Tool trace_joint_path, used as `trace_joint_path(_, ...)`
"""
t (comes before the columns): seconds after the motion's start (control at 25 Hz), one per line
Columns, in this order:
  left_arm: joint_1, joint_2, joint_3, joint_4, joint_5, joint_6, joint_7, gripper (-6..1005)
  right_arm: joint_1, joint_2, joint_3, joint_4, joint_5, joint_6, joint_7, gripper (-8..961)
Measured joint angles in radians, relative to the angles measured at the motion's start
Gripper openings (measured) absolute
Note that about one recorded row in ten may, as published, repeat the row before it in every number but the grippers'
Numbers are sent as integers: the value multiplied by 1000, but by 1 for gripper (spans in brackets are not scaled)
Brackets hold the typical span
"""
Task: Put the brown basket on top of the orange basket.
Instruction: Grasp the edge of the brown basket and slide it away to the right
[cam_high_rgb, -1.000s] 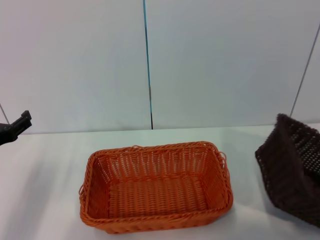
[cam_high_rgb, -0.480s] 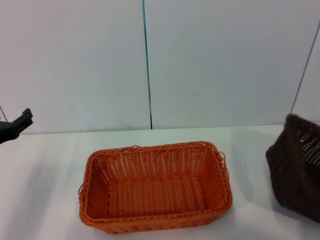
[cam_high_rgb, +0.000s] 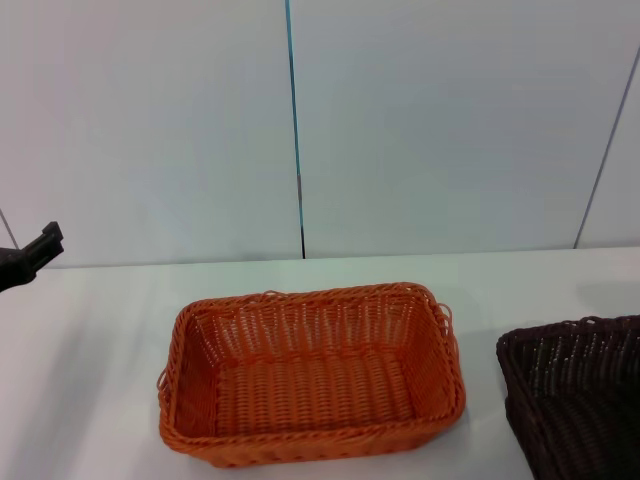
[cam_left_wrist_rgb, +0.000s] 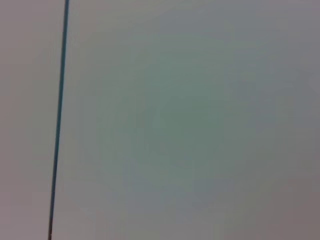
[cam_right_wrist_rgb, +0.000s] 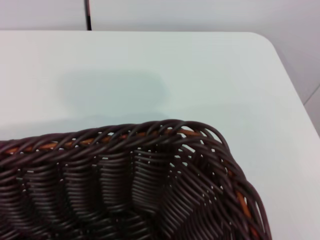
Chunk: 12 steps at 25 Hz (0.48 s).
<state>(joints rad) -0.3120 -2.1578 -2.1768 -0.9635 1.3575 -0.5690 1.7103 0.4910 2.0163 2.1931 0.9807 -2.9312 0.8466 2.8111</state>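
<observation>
The orange basket sits upright and empty in the middle of the white table. To its right, at the table's front right, the brown basket stands level with its opening up, a gap of bare table between the two. The right wrist view looks down from close on the brown basket's braided rim and corner; no fingers of the right arm show there. My left gripper hangs at the far left edge of the head view, above the table and away from both baskets.
A pale wall with a thin dark-blue vertical seam stands behind the table. The right wrist view shows the table's rounded far right corner just beyond the brown basket.
The brown basket, tilted on its edge at the far right, slid partly out of view and now sits level and lower at the front right. The left gripper has barely moved.
</observation>
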Motion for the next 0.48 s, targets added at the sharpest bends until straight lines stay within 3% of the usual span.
trace_joint_path(0.32, 9, -2, 0, 3, 0, -5, 0, 888, -8, -5, 1, 13, 1, 21, -6, 302)
trace_joint_path(0.48, 9, -2, 0, 7, 0, -5, 0, 888, -6, -9, 2, 39, 1, 65, -7, 297)
